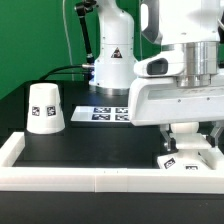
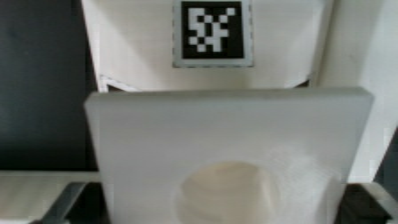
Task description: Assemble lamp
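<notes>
The tapered white shade (image 1: 45, 108) stands on the black table at the exterior view's left, tag facing out. The flat square lamp base (image 1: 190, 160) lies near the front wall at the exterior view's right, with tags on its sides. My gripper (image 1: 187, 147) is lowered straight over it. In the wrist view the bulb's square plate fills the space between the dark fingers (image 2: 50, 203), which press on its two sides; the pale round bulb (image 2: 249, 190) shows on its top. A tag (image 2: 212, 33) sits on white plastic beyond it. The bulb is above the base.
A low white wall (image 1: 100, 178) frames the table's front and left edges, close to the base. The marker board (image 1: 110, 113) lies flat at the back middle. The arm's own base (image 1: 108, 60) with cables stands behind it, against a green backdrop.
</notes>
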`<move>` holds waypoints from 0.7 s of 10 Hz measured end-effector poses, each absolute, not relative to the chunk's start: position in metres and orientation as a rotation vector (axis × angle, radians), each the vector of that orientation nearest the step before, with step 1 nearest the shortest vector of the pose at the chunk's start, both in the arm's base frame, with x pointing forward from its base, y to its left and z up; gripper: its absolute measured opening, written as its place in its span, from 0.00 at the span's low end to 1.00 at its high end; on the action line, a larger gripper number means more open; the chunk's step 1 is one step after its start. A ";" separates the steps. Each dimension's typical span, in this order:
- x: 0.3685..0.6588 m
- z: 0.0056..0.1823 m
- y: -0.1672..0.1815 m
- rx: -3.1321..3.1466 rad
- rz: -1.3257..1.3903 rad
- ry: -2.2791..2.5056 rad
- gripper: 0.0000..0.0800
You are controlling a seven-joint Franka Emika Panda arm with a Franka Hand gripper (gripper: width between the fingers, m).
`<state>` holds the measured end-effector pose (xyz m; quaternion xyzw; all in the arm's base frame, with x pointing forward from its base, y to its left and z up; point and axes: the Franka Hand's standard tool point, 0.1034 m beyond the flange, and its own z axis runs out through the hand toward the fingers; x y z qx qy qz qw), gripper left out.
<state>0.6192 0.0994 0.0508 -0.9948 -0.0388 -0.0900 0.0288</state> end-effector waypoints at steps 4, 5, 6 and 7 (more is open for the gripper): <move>0.602 0.063 0.099 -3.073 -0.264 -0.126 0.87; 0.590 0.067 0.096 -3.073 -0.251 -0.100 0.87; 0.574 0.074 0.094 -3.074 -0.233 -0.068 0.87; 0.560 0.080 0.097 -3.076 -0.212 -0.016 0.87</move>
